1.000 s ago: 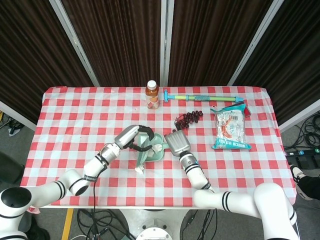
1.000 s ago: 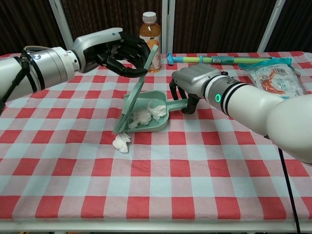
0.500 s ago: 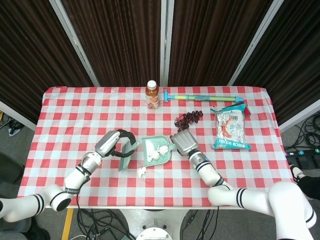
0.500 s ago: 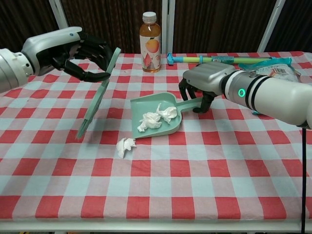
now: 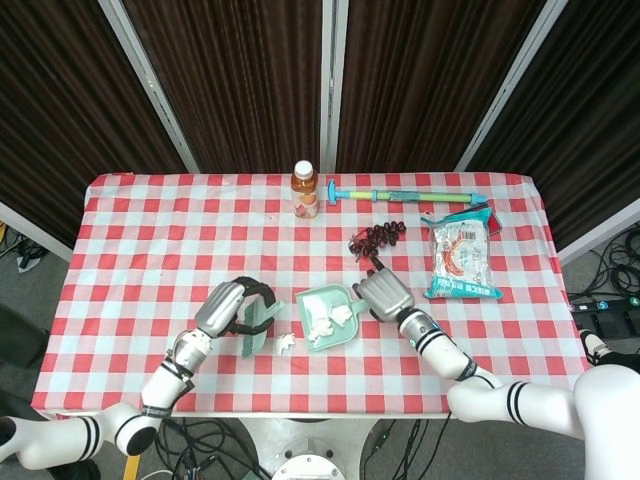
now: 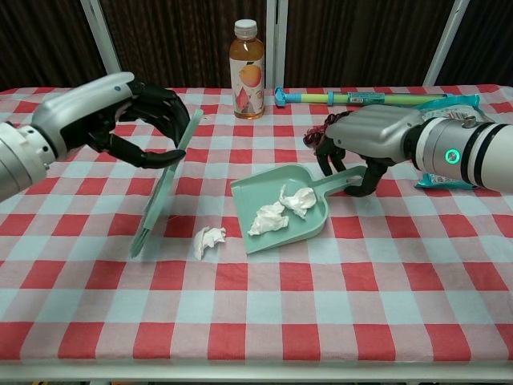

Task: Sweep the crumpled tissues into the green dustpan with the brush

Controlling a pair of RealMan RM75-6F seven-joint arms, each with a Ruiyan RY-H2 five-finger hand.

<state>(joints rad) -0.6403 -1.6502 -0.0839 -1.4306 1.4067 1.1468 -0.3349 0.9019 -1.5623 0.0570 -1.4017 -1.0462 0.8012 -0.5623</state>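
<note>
Left hand [image 6: 120, 112] grips the green brush [image 6: 164, 186] by its handle, brush tilted, bristle end down near the checked tablecloth [image 6: 337, 305], just left of the one loose crumpled tissue [image 6: 208, 239]. Right hand [image 6: 365, 148] is closed round the handle of the green dustpan [image 6: 280, 210], pan lying low at the cloth with its mouth facing the brush; whether the lip touches the cloth I cannot tell.

Risks, as a judgement: the loose tissue sits just off the near-left corner of the pan mouth, not square in front of it, so a straight push could slide it past the lip or under it. A light wad like that may also cling to the bristles or roll sideways. If the right hand tips the pan, the tissues inside [image 6: 280, 212] could spill back out. Brush hitting the pan edge could shove the pan.

Tissues: small white crumpled wads, irregular, soft-looking, very light. Two or so lie together in the middle of the pan, one on the cloth between brush and pan.

Behind, well apart: orange drink bottle [image 6: 246, 58], a long green and yellow tool [image 6: 361, 97], a snack packet [image 5: 460, 255]
</note>
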